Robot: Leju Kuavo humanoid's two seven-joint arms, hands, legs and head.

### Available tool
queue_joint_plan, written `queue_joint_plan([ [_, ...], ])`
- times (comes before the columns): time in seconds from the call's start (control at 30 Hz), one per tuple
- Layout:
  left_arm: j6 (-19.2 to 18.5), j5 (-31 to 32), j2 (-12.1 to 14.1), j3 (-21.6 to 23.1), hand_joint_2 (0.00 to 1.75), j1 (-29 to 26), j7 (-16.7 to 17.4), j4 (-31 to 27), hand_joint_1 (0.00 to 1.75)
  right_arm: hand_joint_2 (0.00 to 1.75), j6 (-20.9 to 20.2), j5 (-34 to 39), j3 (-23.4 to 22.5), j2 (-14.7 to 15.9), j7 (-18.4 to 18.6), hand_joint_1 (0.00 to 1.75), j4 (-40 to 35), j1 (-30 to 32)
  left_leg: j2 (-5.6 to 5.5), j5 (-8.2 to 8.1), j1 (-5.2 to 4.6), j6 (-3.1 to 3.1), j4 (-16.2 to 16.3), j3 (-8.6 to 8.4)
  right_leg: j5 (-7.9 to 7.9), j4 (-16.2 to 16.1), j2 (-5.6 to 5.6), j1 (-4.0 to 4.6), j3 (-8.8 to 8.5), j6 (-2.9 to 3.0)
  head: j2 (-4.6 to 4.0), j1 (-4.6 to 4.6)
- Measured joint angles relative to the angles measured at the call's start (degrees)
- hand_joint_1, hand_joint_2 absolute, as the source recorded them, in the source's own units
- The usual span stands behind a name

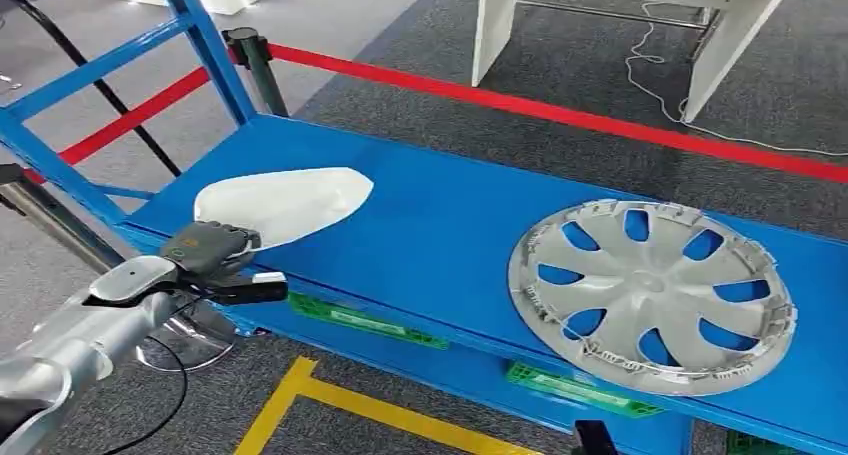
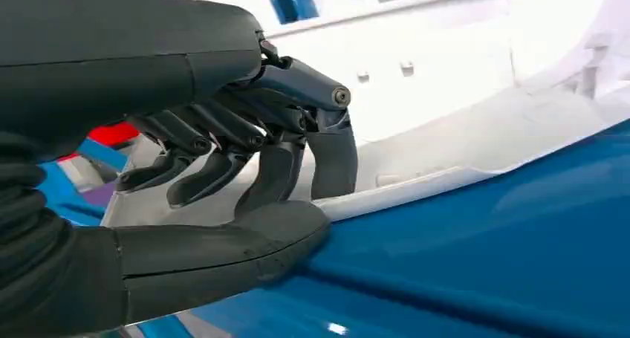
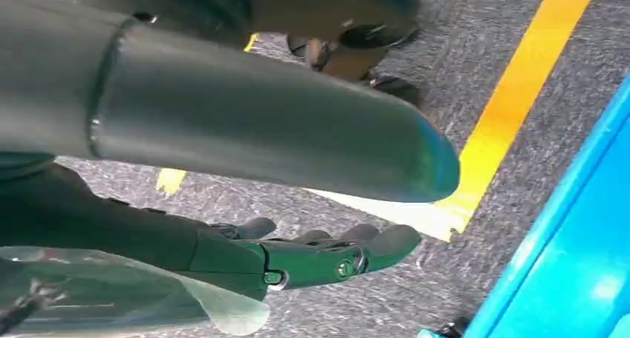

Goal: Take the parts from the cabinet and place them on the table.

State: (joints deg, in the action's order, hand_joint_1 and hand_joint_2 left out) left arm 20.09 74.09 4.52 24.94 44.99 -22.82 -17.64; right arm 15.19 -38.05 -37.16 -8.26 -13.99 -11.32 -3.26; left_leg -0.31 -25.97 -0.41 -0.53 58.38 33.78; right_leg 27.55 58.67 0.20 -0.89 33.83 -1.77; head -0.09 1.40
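Left hand (image 1: 215,250) is at the near-left corner of the blue shelf (image 1: 440,225), on the near edge of the white plastic cover (image 1: 285,203). Left wrist view: fingers (image 2: 275,167) curled down over the cover's rim (image 2: 416,189), thumb (image 2: 223,245) below it against the shelf surface. It looks like a grasp on the rim, but contact under the part is hidden. The cover lies flat on the shelf, near-left area.

Right hand (image 3: 327,256) hangs low over grey carpet by a yellow floor line (image 3: 512,93); fingers stretched out and apart, nothing in them.

The silver hubcap (image 1: 650,293) lies flat on the right part of the same shelf, well apart from the cover. Green crates are on the level below the shelf.

Farther back is a red barrier tape (image 1: 560,110) on a dark post (image 1: 255,65). Beyond it stands a white table (image 1: 640,15) with a cable (image 1: 655,85) trailing on the floor.
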Motion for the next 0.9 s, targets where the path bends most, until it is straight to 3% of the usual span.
queue_joint_plan([
  [0.03, 0.22, 0.13, 0.00, -0.02, 1.75, -0.01, -0.02, 0.00, 1.75, 0.00, -0.04, -0.13, 0.02, 0.00, 0.04, 0.00, 0.02, -0.07, -0.05, 0.21, 0.06, 0.15, -0.21, 0.12, -0.02, 0.59, -0.01, 0.05, 0.26, 0.61, 0.00, -0.09],
  [0.1, 0.74, 0.24, -0.07, -0.02, 1.75, -0.14, -0.15, 0.00, 1.75, 0.00, 0.00, -0.59, -0.02, 0.02, 0.04, 0.00, 0.02, 0.01, -0.08, 0.36, 0.16, 0.41, -0.19, 0.05, -0.12, 0.66, 0.02, 0.26, 0.27, 1.12, 0.00, -0.07],
  [0.17, 1.00, -0.04, -0.13, -0.09, 1.75, -0.16, -0.72, 0.00, 1.75, 0.00, 0.07, -0.77, -0.13, 0.00, 0.07, 0.00, 0.00, -0.10, 0.04, -1.20, 0.31, 0.91, 1.38, 0.64, -0.36, 0.42, -0.01, -0.02, 0.12, 1.82, 0.00, -0.20],
  [0.2, 1.46, 0.02, -0.22, -0.11, 1.75, -0.19, -0.74, 0.00, 1.75, 0.00, 0.07, -0.81, -0.26, 0.00, 0.09, 0.00, 0.00, -0.21, 0.07, -3.44, 0.37, 1.27, 5.02, 2.13, -0.35, 0.42, 0.01, -0.02, 0.15, 2.20, 0.00, -0.31],
  [0.27, 2.54, 0.33, -0.31, -0.11, 1.75, -0.60, -0.74, 0.00, 1.75, 0.00, -0.02, -0.96, -0.44, 0.00, 0.15, 0.00, 0.00, -0.20, 0.08, -7.69, 0.44, 1.62, 14.64, 6.31, -0.32, 0.43, 0.11, 0.05, 0.18, 2.31, 0.00, -0.33],
  [0.3, 2.91, 0.48, -0.35, -0.11, 1.75, -0.76, -0.70, 0.00, 1.75, 0.00, -0.02, -1.05, -0.55, 0.00, 0.26, 0.00, 0.00, -0.11, 0.08, -8.52, 0.44, 1.57, 17.93, 7.87, -0.31, 0.44, 0.15, 0.08, 0.18, 2.33, 0.00, -0.31],
  [0.33, 3.30, 0.92, -0.35, -0.11, 1.75, -0.78, -0.63, 0.00, 1.75, 0.00, 0.00, -1.09, -0.72, 0.00, 0.35, 0.00, 0.00, -0.05, 0.08, -8.03, 0.44, 1.42, 18.31, 8.20, -0.29, 0.45, 0.17, 0.16, 0.17, 2.36, 0.00, -0.33],
  [0.37, 3.97, 1.16, -0.35, -0.11, 1.75, -0.76, -0.11, 0.00, 1.75, 0.00, 0.04, -1.20, -0.94, 0.00, 0.39, 0.00, 0.00, -0.06, 0.08, -6.15, 0.41, 1.09, 16.23, 7.35, -0.28, 0.46, 0.23, 0.26, 0.15, 2.38, 0.00, -0.33],
  [0.43, 5.23, 1.53, -0.48, -0.11, 1.75, -0.61, 1.03, 0.00, 1.75, 0.00, 0.07, -1.47, -1.20, 0.00, 0.50, 0.00, 0.00, -0.22, 0.04, -0.57, 0.03, -0.09, 6.50, 3.03, -0.27, 0.44, 0.32, 0.52, -0.01, 2.37, 0.00, -0.33],
  [0.47, 5.71, 1.57, -0.55, -0.11, 1.75, -0.40, 1.49, 0.00, 1.75, 0.00, 0.04, -1.60, -1.36, -0.22, 0.55, 0.00, 0.02, -0.24, 0.01, 1.01, -0.46, -1.06, 1.85, 1.17, -0.26, 0.36, 0.30, 0.34, 0.03, 2.38, 0.00, -0.24],
  [0.5, 5.97, 1.85, -0.66, -0.11, 1.75, -0.32, 1.88, 0.00, 1.75, 0.00, 0.04, -1.68, -1.44, -0.35, 0.53, 0.00, 0.02, -0.25, 0.11, 0.47, -0.54, -1.40, 1.12, 0.49, -0.26, 0.41, 0.32, 0.72, 0.27, 2.23, 0.00, -0.24],
  [0.6, 6.60, 2.73, -0.83, -0.07, 1.75, -0.26, 2.95, 0.00, 1.75, 0.00, -0.02, -1.79, -1.47, -0.44, 0.72, 0.00, 0.02, -0.15, 0.08, 0.21, -0.85, -1.70, 0.22, 0.52, -0.54, 0.16, 0.25, 0.40, 0.52, 1.54, 0.00, -0.26],
  [0.67, 6.91, 3.08, -1.34, -0.04, 1.75, -0.23, 3.19, -0.04, 1.75, 0.00, 0.02, -1.79, -1.55, -0.46, 0.72, 0.00, 0.02, -0.20, 0.37, 0.92, -0.22, -1.38, -1.60, -0.26, 0.46, 0.86, 0.19, 0.59, 1.25, 0.98, 0.00, -0.20],
  [0.7, 7.08, 3.10, -1.36, -0.04, 1.75, -0.10, 3.23, -0.04, 1.75, 0.00, 0.07, -1.77, -1.66, -0.46, 0.70, 0.00, 0.02, -0.33, 0.37, 0.95, -0.08, -1.49, -1.77, -0.24, 2.49, 3.64, 0.13, 0.65, 2.59, 0.80, 0.00, -0.09],
  [0.77, 7.58, 3.26, -1.44, -0.04, 1.75, -0.23, 3.61, -0.04, 1.75, 0.00, 0.06, -1.79, -1.90, -0.46, 0.81, 0.00, 0.02, -0.29, 0.39, 0.97, -0.09, -1.53, -1.70, -0.19, 6.21, 12.24, 0.14, 0.44, 6.45, 0.48, 0.00, -0.18],
  [0.8, 8.39, 3.56, -1.55, -0.02, 1.75, -0.35, 4.04, -0.04, 1.75, 0.00, 0.04, -1.81, -2.05, -0.46, 0.98, 0.00, 0.02, -0.20, 0.38, 0.94, -0.12, -1.55, -1.66, -0.18, 7.23, 16.02, 0.13, 0.39, 8.36, 0.26, 0.00, -0.18],
  [0.83, 9.41, 3.98, -1.68, 0.00, 1.75, -0.46, 4.52, -0.04, 1.75, 0.00, 0.06, -1.82, -2.29, -0.46, 1.07, 0.00, 0.02, -0.12, 0.37, 0.90, -0.10, -1.54, -1.60, -0.19, 6.87, 17.27, 0.12, 0.35, 9.17, 0.06, 0.00, -0.13],
  [0.87, 10.39, 4.09, -1.73, 0.00, 1.75, -0.51, 4.88, -0.04, 1.75, 0.00, 0.07, -1.84, -2.38, -0.46, 1.22, 0.00, 0.02, -0.10, 0.33, 0.84, -0.03, -1.51, -1.55, -0.25, 5.11, 15.68, 0.09, 0.23, 8.57, -0.12, 0.00, -0.18],
  [0.9, 11.57, 3.93, -1.88, 0.00, 1.75, -0.48, 5.20, -0.04, 1.75, 0.00, 0.09, -1.86, -2.45, -0.46, 1.40, 0.00, 0.02, -0.15, 0.30, 0.71, 0.05, -1.38, -1.37, -0.27, 2.47, 11.63, 0.04, 0.11, 6.83, -0.24, 0.00, -0.15],
])
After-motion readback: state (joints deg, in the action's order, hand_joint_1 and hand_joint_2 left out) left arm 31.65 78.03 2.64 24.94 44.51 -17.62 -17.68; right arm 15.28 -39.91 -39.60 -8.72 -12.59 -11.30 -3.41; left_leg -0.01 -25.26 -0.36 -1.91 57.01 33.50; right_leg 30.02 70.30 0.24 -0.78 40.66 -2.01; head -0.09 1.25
